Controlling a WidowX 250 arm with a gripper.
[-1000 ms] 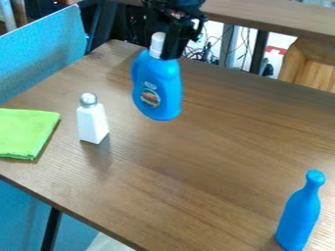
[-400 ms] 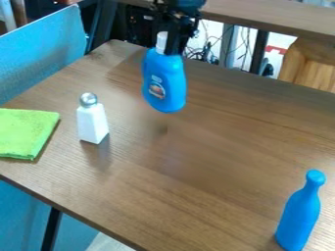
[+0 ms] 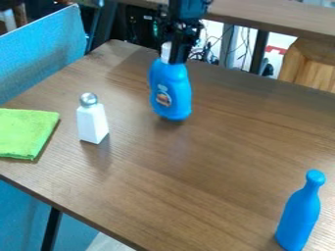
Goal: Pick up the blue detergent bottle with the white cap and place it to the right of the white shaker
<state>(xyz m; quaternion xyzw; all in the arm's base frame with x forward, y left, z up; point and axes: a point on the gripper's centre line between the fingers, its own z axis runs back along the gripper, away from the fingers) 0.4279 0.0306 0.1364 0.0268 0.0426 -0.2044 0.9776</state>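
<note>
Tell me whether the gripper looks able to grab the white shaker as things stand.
Probably not right now: the gripper is closed on the labelled blue bottle, so it would likely need to let go first. The way across to the white shaker looks free.

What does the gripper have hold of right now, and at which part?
The gripper holds the blue detergent-style bottle by its white cap at the top, with the labelled body hanging below the jaws.
</note>
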